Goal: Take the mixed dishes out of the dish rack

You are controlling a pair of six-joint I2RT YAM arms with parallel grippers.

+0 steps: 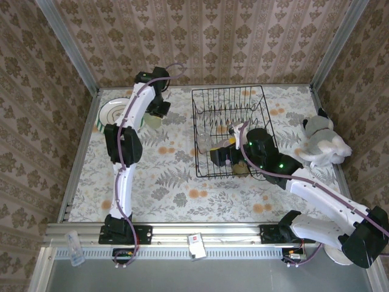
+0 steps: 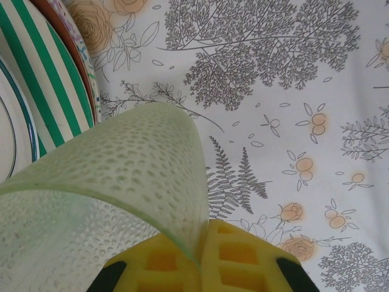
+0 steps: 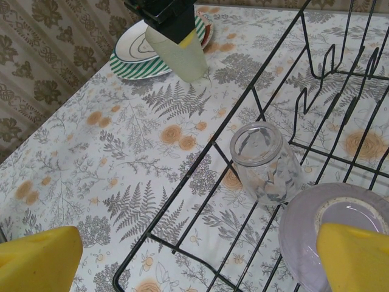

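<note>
My left gripper is shut on the rim of a pale green dimpled tumbler, held just above the table beside a stack of plates with a green-striped rim. From above, this gripper sits at the far left next to the plates. My right gripper is open over the front left corner of the black dish rack, nothing between its yellow fingers. A clear glass tumbler stands upside down in the rack. A lilac bowl lies beside it.
A white-grey soft toy lies at the table's right edge. The dish rack takes up the middle back of the table. The flowered tablecloth between rack and plates is bare. Metal rails border the table.
</note>
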